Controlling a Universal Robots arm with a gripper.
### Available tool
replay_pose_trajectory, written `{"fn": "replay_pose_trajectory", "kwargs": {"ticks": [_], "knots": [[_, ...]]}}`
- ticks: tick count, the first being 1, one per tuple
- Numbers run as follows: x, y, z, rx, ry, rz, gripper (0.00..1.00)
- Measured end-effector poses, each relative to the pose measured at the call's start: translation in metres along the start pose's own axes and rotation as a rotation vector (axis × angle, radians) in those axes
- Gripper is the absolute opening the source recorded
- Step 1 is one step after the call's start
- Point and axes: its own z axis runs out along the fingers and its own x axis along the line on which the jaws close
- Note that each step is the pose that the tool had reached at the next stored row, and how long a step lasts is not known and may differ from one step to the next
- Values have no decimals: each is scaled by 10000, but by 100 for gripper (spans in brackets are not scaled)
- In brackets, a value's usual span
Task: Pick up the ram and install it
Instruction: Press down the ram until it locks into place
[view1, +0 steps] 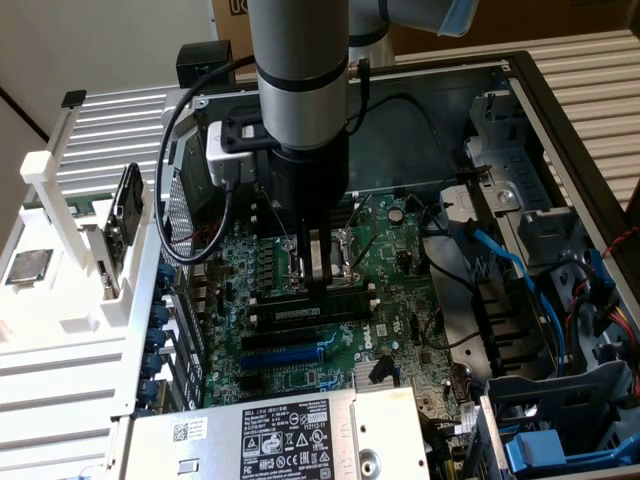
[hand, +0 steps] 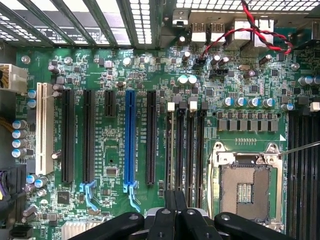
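Green motherboard (view1: 300, 380) lay inside one open computer case (view1: 560, 130) in the exterior view. One arm came down over it, and its gripper (view1: 318, 278) stood near the middle of the board with the two fingers pressed together, pinching nothing. The ram (view1: 305, 312), one long dark stick with a white sticker on its side, stood on edge in a memory slot directly under the fingertips. Whether they touched its upper edge I could not tell. One grey power supply (view1: 280, 440) with a label sat at the case's near edge. One square silver processor chip (view1: 28, 267) lay on a white rack (view1: 60, 200) outside the case, towards the exterior view's left.

From the wrist view, the gripper (hand: 175, 220) was over a group of four black memory slots (hand: 192, 150), beside one empty processor socket (hand: 245, 187). Further along the board were one blue expansion slot (hand: 130, 140) and one white slot (hand: 44, 127). In this view I could not make out the ram among the slots.
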Motion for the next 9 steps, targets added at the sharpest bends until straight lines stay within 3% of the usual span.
{"fn": "replay_pose_trajectory", "kwargs": {"ticks": [9], "knots": [[-14, 0, 40, 0, 1, -1, 10]]}}
